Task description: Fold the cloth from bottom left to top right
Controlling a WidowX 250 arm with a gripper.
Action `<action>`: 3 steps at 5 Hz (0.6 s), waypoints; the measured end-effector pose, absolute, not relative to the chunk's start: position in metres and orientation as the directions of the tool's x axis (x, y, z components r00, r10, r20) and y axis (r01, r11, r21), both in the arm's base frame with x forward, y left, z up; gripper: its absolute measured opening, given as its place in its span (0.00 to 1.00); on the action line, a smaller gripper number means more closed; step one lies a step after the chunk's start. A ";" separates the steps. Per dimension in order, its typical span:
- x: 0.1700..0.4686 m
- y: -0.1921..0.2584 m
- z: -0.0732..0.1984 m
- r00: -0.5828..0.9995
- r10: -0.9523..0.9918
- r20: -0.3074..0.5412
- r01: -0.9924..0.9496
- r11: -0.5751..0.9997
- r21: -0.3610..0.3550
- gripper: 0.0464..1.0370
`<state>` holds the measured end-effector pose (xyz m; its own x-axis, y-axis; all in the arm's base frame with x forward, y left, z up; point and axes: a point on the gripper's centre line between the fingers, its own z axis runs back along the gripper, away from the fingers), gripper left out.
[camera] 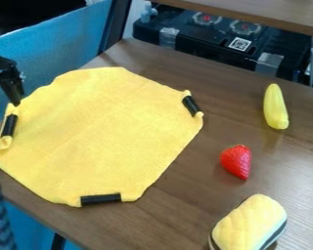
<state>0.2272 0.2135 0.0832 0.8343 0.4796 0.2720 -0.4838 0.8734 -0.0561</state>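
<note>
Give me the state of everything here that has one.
Yellow cloth: spread out, unfolded.
Three black strips: attached at the cloth's edge.
Strawberry: whole, off the cloth.
Slender yellow toy: whole, off the cloth.
End effector: at the cloth's left edge; contact unclear.

- brn wood-grain tbl
- blue fabric panel, just beside tbl
- blk plastic case, behind tbl
- flat brn wood slab, beyond tbl, higher up
</note>
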 end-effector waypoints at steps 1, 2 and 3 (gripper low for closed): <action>0.226 0.212 0.073 0.838 0.489 0.240 -0.489 0.870 -0.066 0.96; 0.225 0.216 0.064 0.838 0.496 0.229 -0.497 0.866 -0.054 0.96; 0.226 0.222 0.049 0.837 0.503 0.214 -0.508 0.861 -0.037 0.96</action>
<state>0.2260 0.2221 0.0493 0.8372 0.5032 0.2141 -0.5078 0.8607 -0.0374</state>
